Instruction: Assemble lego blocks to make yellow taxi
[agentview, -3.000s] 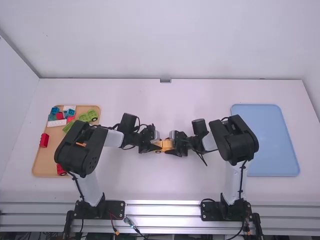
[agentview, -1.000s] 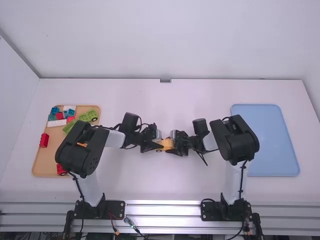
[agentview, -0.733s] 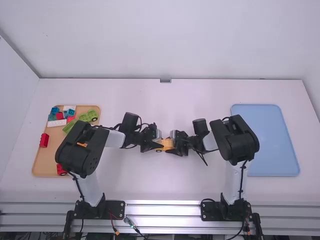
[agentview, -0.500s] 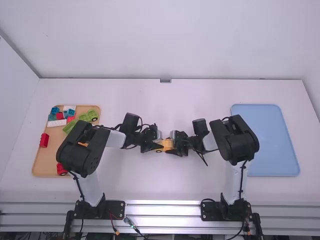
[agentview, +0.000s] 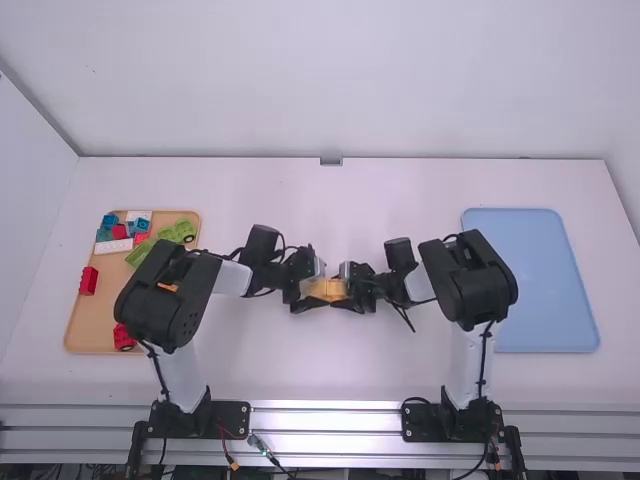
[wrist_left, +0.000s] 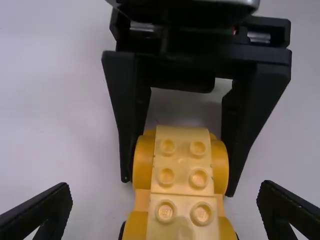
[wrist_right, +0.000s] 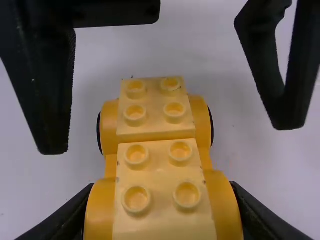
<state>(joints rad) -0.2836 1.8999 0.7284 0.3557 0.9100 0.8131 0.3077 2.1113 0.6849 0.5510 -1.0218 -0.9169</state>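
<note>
Yellow car body (wrist_right: 162, 175), we find, is pinched by the right gripper (wrist_right: 162, 187), likely for steadiness; the left gripper (wrist_left: 165, 190) stands spread.

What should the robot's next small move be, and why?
Perhaps gently close the left hand on the yellow car: its fingers stand open on either side, with gaps, while the right hand grips the other end, so a second hold could steady it.

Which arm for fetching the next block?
Left, I'd say. The left gripper stands open around one end of the car, and the block tray is on that side. The right gripper is clamped on the other end.
</note>
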